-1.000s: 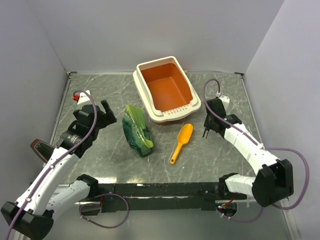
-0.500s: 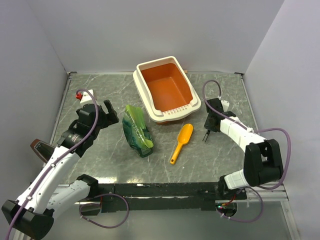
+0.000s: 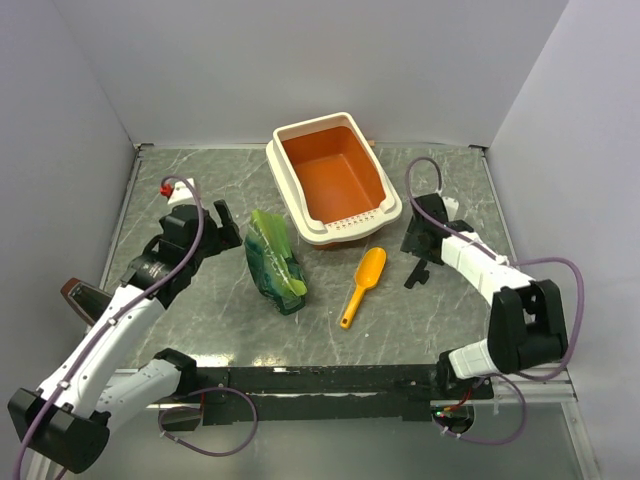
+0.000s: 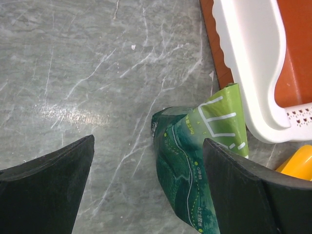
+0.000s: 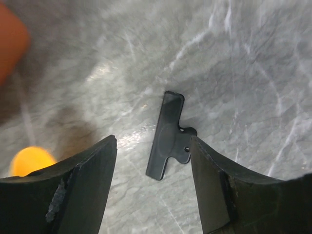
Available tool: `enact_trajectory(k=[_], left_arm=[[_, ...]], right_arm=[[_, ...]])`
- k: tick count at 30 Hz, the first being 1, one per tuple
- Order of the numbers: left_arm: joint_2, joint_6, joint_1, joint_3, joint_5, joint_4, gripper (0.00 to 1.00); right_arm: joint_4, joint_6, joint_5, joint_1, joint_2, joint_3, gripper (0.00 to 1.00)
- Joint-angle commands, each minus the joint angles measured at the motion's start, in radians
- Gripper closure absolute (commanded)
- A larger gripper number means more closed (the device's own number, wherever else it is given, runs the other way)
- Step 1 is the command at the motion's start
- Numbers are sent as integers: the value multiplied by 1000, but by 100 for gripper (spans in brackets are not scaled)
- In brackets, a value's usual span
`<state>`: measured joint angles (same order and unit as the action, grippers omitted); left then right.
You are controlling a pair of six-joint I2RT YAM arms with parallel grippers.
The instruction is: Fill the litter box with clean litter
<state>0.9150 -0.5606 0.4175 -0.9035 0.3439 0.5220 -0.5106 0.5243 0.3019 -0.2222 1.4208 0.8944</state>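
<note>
One box, one bag, one scoop, one clip; both your grippers hold nothing.
The litter box sits far centre, with the green bag to its near left and the scoop to its near right. Your left gripper gapes wide beside the bag. Your right gripper stands open over the black clip, which lies flat on the table. You cannot see the bag's contents.

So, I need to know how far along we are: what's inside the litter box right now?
Nothing shows inside the litter box: only its bare orange floor and walls, no litter. The strip under the near rim is hidden from the top view.
</note>
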Motion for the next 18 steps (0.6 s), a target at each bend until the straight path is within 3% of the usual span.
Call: enact_trajectory(k=[1,7,13,18], left_arm=[[25,33,0,-84,-16,-11,3],[156,114,-2,-254,-63,15,3],[315,267,-35,-383,-314,-17,3],[456,341,-101,-483,-489,-16,3]], right_arm=[[-38,-75,-6,-63,-114,132,30],[-83,-173,-73,-267,-146,264,28],[-43,-195,-214,-374,-192,238,27],[-39,-191,-236,-456,-259,190,26]])
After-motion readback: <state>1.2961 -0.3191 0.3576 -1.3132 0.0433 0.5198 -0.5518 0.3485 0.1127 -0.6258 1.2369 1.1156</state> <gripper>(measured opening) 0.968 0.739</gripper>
